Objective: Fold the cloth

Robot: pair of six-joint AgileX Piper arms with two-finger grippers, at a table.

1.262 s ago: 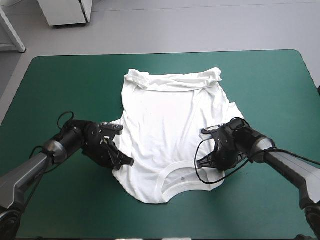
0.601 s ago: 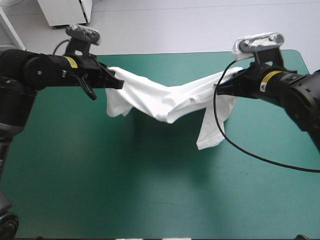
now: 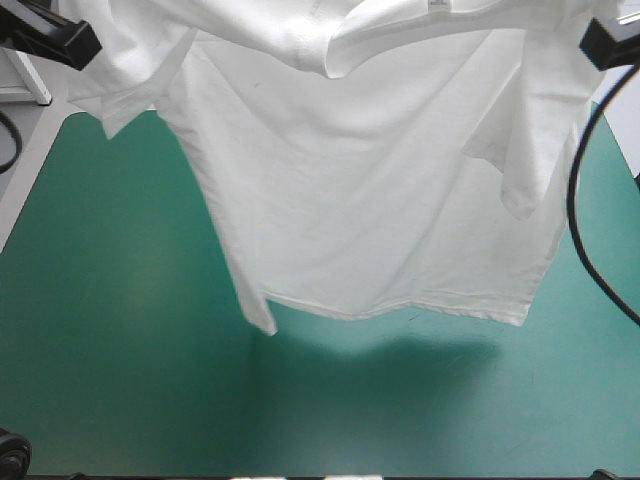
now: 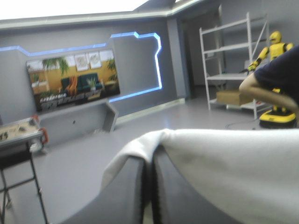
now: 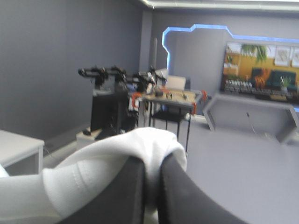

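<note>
At the left, the left claw (image 4: 148, 161) is clamped on a fold of the white T-shirt (image 3: 380, 180), its black fingers all but together with cloth draped over their tips. In the high view only a black part of it shows at the upper left corner. From there the T-shirt hangs spread in the air above the teal-green worktop (image 3: 110, 380). Its collar (image 3: 318, 52) sags between the two holds, with one short sleeve (image 3: 120, 95) dangling near the left hold and the other sleeve (image 3: 520, 170) near the right. The straight hem (image 3: 400, 308) hangs lowest, casting a shadow (image 3: 420, 355) on the cover. At the right, the right claw (image 5: 152, 163) is likewise pinched on a thick bunch of cloth, fingers nearly meeting
</note>
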